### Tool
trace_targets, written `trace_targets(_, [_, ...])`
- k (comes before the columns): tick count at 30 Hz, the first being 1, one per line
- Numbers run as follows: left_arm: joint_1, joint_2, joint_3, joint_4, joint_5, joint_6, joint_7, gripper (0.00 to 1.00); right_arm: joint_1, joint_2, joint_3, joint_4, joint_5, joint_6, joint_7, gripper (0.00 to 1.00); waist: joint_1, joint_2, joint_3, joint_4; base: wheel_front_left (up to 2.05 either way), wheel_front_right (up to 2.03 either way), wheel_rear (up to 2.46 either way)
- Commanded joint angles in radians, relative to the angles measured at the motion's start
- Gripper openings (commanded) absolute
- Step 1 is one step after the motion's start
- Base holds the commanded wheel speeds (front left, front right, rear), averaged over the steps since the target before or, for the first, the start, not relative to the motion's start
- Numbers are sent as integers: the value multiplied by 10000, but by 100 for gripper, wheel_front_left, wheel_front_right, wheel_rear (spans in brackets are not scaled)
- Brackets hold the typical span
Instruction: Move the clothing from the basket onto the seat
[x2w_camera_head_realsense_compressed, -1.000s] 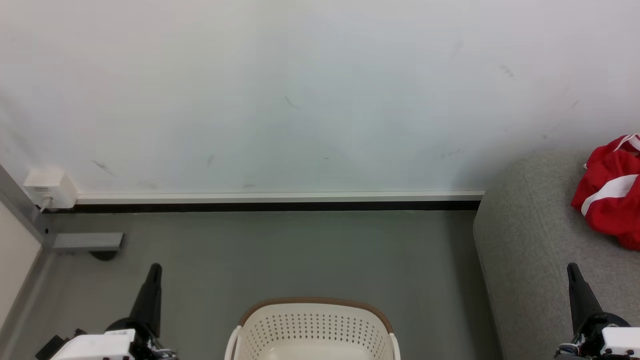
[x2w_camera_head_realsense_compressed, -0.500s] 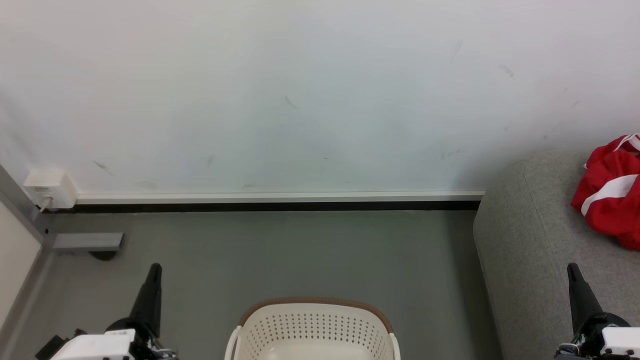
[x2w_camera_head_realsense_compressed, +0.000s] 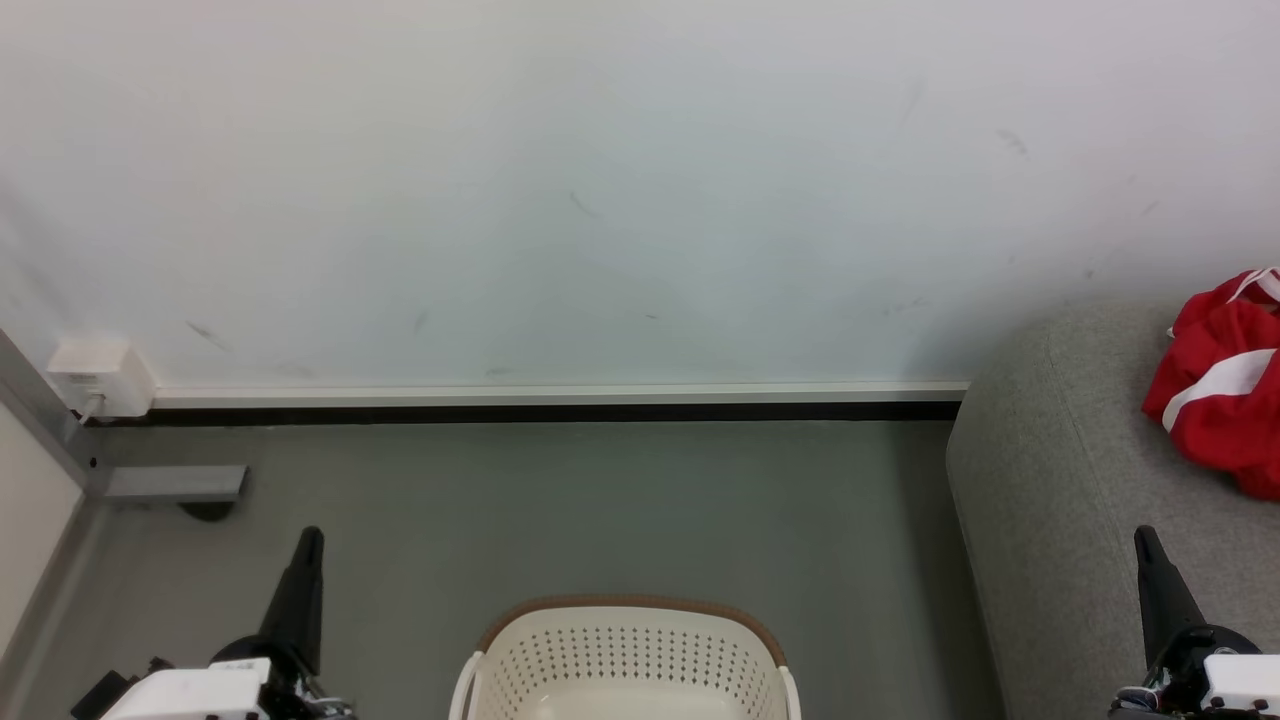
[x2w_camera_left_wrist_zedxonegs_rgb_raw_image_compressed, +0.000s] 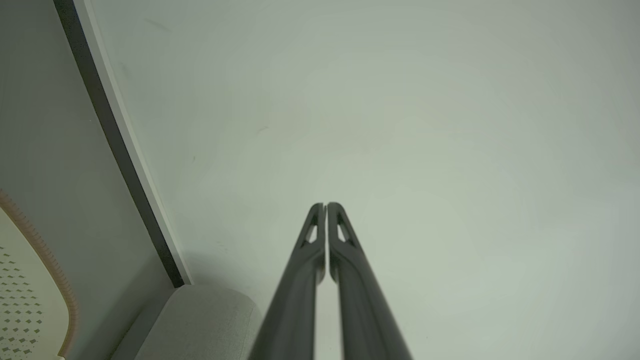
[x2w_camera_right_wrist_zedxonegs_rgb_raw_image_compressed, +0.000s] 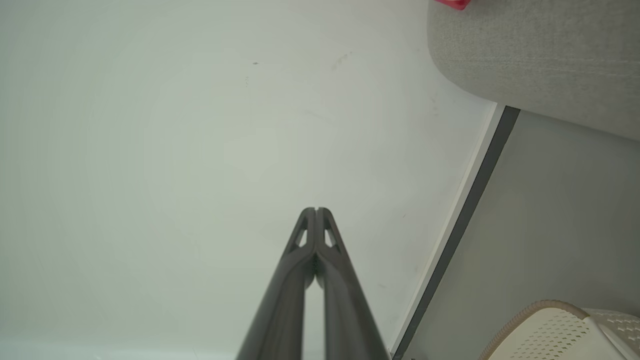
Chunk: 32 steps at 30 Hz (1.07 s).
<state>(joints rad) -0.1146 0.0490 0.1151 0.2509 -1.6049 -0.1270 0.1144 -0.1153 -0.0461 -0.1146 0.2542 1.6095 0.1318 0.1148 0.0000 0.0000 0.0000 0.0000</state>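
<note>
The red clothing (x2w_camera_head_realsense_compressed: 1222, 400), with a white stripe across it, is lying bunched on top of the sofa (x2w_camera_head_realsense_compressed: 1050, 470). It is sitting well in from the sofa's rounded end and running off the right edge of the head view. The sofa is standing on the grey floor (x2w_camera_head_realsense_compressed: 600, 500), its far side reaching up to the pale wall (x2w_camera_head_realsense_compressed: 600, 180).

The basket (x2w_camera_head_realsense_compressed: 620, 650) is standing on the floor at the bottom middle of the head view, apart from the sofa's end. Its brown rim band and perforated far wall are showing, while the view's bottom edge is cutting off its near part.

The left claw (x2w_camera_head_realsense_compressed: 311, 538) is hovering over the floor just left of the basket. Its two dark fingers are pressing together tip to tip, clenched on nothing and pointing towards the wall in the left wrist view. The right claw (x2w_camera_head_realsense_compressed: 1142, 536) is showing against the sofa's grey cloth in the head view, below the clothing and apart from it. It too is clenched on nothing, its fingertips meeting in the right wrist view.

A white skirting board (x2w_camera_head_realsense_compressed: 550, 394) with a dark strip under it is running along the foot of the wall. A small white socket box (x2w_camera_head_realsense_compressed: 100, 375) is sitting at its left end, and a short grey metal bar (x2w_camera_head_realsense_compressed: 175, 483) is lying on the floor just below that.
</note>
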Motion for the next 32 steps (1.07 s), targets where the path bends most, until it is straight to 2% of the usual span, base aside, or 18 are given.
trace_targets(1, [-58, 21, 33, -28, -118, -49, 54, 0, -59, -77, -39, -54, 35, -21, 43, 0, 0, 0, 0, 0, 0, 0, 0])
trace_targets(32, [-58, 21, 33, -28, -118, -49, 54, 0, -59, -78, -38, -52, 29, -21, 44, 0, 0, 0, 0, 0, 0, 0, 0])
